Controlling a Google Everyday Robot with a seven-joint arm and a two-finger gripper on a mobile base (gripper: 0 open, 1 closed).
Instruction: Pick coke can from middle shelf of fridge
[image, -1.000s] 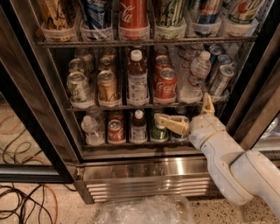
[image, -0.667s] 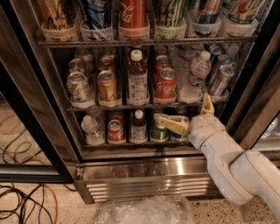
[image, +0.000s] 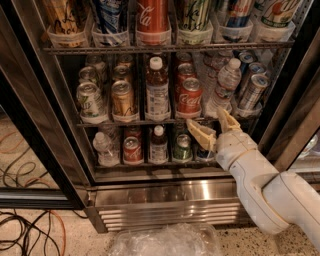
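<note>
The coke can (image: 189, 96), short and red with white script, stands in a white cup at the front of the middle shelf (image: 125, 121), right of centre in the fridge (image: 165, 207). A second red can (image: 184, 72) stands behind it. My gripper (image: 206, 119) is open and empty, at the shelf's front rail just below and right of the coke can. One beige finger (image: 200, 132) points left under the can. The other finger (image: 226, 120) rises beside a water bottle (image: 223, 85). The white arm comes in from the lower right.
On the middle shelf a brown bottle (image: 157, 90), a gold can (image: 123, 98) and a green-and-white can (image: 89, 100) stand left of the coke can, with slanted cans (image: 252, 90) at the right. A tall slim Coca-Cola can (image: 152, 17) stands on the rack above. Cables (image: 30, 230) lie on the floor at the left.
My gripper has partly closed. The cans and bottles have not moved.
</note>
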